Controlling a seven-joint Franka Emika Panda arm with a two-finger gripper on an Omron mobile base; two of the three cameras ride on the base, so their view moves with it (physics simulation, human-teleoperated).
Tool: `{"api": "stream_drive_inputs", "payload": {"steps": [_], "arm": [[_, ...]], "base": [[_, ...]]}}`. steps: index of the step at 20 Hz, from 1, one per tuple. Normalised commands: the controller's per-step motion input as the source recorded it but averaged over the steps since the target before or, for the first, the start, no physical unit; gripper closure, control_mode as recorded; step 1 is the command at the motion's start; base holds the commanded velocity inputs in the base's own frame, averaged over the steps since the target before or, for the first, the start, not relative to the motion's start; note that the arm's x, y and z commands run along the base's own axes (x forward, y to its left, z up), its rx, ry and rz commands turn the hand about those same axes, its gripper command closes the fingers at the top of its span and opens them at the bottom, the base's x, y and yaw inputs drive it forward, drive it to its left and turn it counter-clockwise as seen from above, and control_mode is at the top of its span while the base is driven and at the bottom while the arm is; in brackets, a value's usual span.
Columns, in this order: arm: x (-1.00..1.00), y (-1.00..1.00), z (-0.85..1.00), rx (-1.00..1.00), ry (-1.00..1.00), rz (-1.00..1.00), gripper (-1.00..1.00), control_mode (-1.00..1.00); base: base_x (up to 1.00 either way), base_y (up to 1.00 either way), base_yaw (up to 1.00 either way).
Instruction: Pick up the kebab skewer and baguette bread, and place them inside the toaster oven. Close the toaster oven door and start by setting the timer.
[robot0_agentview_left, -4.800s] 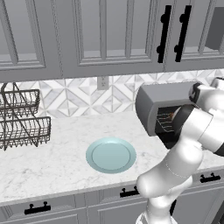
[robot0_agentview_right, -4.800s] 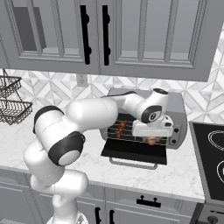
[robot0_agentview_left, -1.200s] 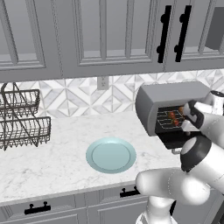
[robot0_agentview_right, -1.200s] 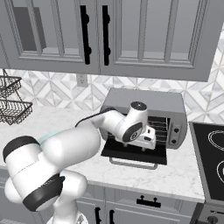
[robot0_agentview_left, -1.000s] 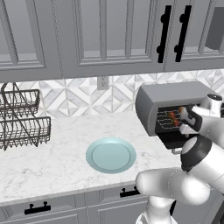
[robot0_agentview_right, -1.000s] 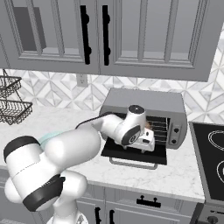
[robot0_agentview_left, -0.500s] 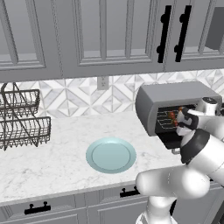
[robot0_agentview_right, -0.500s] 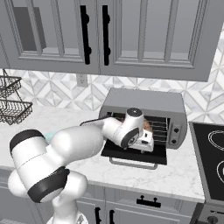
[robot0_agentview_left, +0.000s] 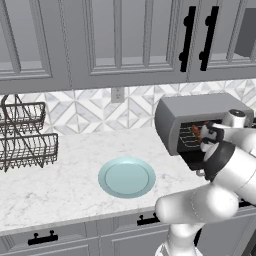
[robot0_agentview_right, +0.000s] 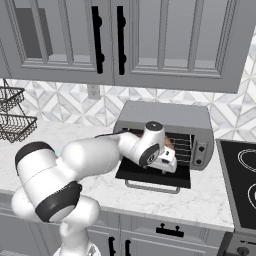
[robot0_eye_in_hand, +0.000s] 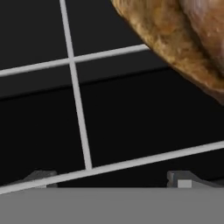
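Holding our pincer apart and empty, we are seeing the baguette bread lying just ahead on the wire rack.

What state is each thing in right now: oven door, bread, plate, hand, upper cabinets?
Toaster oven door: dropped open, lying flat.
Toaster oven: open, wire rack showing.
Bread: lying on the wire rack inside the oven.
Plate: bare, flat on the counter.
Hand: open, holding nothing, at the oven mouth.
Upper cabinets: doors shut.
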Motion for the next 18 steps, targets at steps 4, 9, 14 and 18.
{"api": "stream_drive_inputs", "payload": {"steps": [4, 9, 14, 18], "arm": [[0.18, 0.0, 0.0, 0.0, 0.0, -0.13, -1.0, -1.0], [0.29, 0.0, 0.0, 0.0, 0.0, -0.1, -1.0, -1.0], [0.22, 0.0, 0.0, 0.0, 0.0, -0.08, -1.0, -1.0], [0.27, 0.0, 0.0, 0.04, 0.0, -0.07, -1.0, -1.0]], "base": [[0.0, 0.0, 0.0], [0.0, 0.0, 0.0], [0.0, 0.0, 0.0], [0.0, 0.0, 0.0]]}}
